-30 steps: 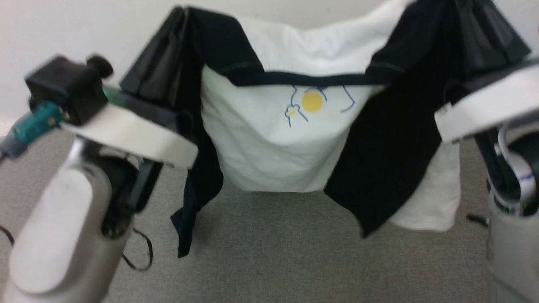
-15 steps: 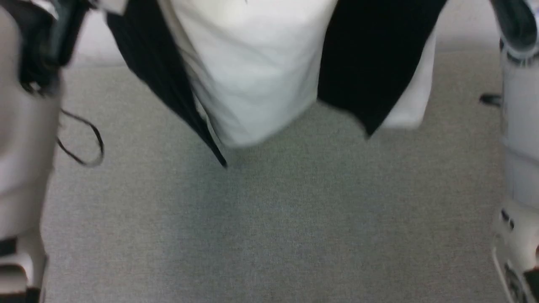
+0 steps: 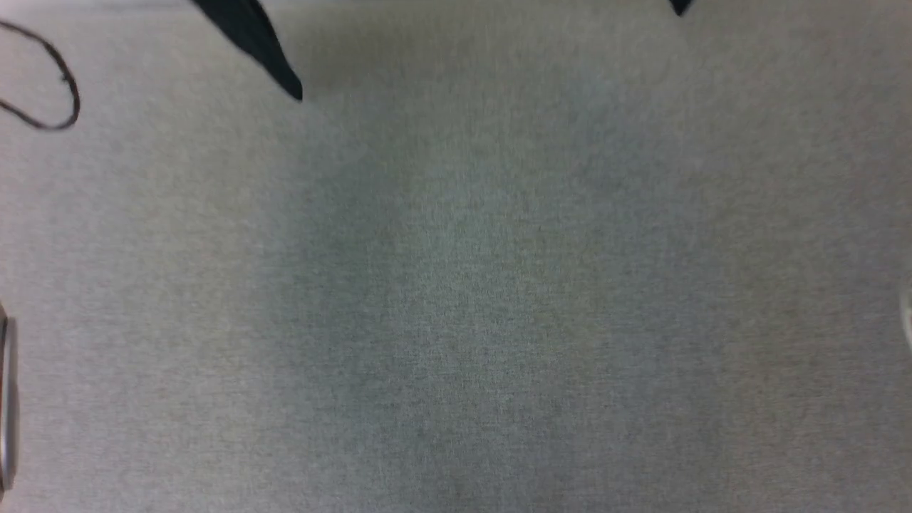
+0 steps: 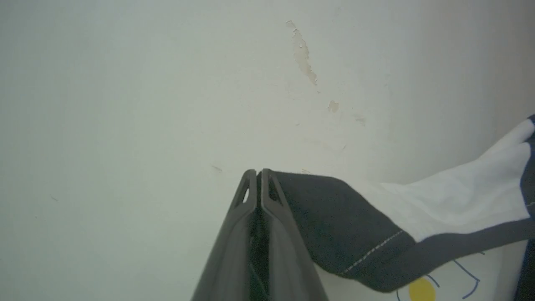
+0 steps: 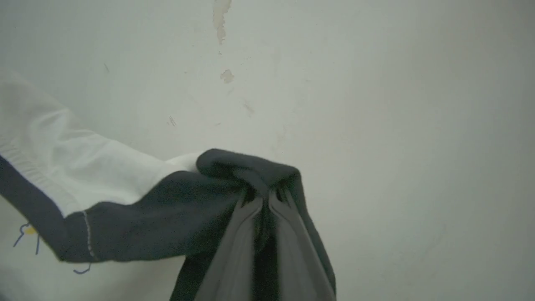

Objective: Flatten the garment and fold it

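Observation:
The garment hangs in the air between my two grippers, in front of a pale wall. In the left wrist view my left gripper is shut on the black shoulder of the garment, whose white body and yellow print stretch off to the right. My right gripper is shut on the other black shoulder of the garment, with cloth bunched over its fingertips. In the head view two black tips of the garment dangle at the top edge above the grey table top.
The grey table top spreads wide below. A thin black cable loops on it at the upper left. The pale wall with chipped paint stands close ahead of both grippers.
The head camera has tilted down, so the hanging shirt and both arms slid up out of its picture. Now just two black tips of cloth remain at the top edge.

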You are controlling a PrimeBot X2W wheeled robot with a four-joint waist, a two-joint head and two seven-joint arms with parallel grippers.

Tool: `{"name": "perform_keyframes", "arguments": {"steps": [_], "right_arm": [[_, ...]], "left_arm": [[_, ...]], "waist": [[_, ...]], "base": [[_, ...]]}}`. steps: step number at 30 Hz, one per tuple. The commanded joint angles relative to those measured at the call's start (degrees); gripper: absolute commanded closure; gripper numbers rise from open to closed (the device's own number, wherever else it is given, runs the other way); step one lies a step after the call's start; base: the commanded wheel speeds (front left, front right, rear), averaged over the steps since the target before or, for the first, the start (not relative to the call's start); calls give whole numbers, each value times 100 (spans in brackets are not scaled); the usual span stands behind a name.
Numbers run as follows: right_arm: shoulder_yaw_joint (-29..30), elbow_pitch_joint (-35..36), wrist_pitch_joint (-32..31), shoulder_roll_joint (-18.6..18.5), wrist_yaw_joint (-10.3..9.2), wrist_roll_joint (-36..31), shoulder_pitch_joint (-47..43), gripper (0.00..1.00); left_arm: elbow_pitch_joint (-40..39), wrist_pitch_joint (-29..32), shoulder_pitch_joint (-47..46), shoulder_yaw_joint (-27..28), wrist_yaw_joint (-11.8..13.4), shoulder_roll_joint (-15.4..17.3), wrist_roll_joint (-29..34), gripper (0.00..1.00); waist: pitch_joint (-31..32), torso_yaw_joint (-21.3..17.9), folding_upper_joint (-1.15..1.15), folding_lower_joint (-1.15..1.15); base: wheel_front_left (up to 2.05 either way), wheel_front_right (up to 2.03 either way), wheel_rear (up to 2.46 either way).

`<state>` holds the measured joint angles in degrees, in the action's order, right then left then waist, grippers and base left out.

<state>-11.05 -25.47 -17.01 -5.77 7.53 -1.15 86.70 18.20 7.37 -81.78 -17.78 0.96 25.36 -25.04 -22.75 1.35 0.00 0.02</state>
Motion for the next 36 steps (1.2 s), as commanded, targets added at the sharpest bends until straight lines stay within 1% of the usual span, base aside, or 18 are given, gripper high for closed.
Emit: {"name": "perform_keyframes", "arguments": {"steps": [1,6,12,17,21,24,28,30,33,36], "right_arm": [[-10,-55,52,-32,-4,-39,65,100],[3,-440,341,-79,-4,-182,411,100],[-108,-745,622,-133,-4,-313,551,100],[-268,-798,772,-165,-4,-237,510,100],[-484,-594,815,-244,-4,-7,313,100],[-653,-307,857,-366,-4,241,-87,100],[-696,413,726,-589,-4,593,-876,100],[-638,828,665,-679,-4,745,-1460,100],[-445,1608,463,-770,-4,918,-2383,100],[-193,2409,257,-745,-4,1002,-3394,100]], "left_arm": [[49,-58,-64,-1,-35,-23,39,100],[312,-405,-262,8,-45,-107,63,100],[449,-764,-257,15,-97,-120,53,100],[422,-1018,-170,-3,-175,-97,38,100],[232,-1191,87,-53,-269,-42,18,100],[-36,-1357,515,-41,-256,33,-16,100],[-656,-1463,1339,-59,-202,119,-111,100],[-989,-1542,1888,-91,-113,153,-123,100],[-1573,-1621,2717,-119,84,179,-152,100],[-2117,-1644,3580,-203,305,192,-153,100]], "waist": [[-485,42,0,-2],[-907,123,0,-2],[-1281,166,0,-2],[-1448,213,0,-2],[-1479,251,0,-2],[-1321,257,0,-2],[-1122,288,0,-2],[-915,287,0,-2],[-688,291,0,-2],[-411,268,0,-2]], "base": [[0,0,0],[0,0,0],[0,0,0],[0,0,0],[0,0,0],[0,0,0],[0,0,0],[0,0,0],[0,0,0],[0,0,0]]}}
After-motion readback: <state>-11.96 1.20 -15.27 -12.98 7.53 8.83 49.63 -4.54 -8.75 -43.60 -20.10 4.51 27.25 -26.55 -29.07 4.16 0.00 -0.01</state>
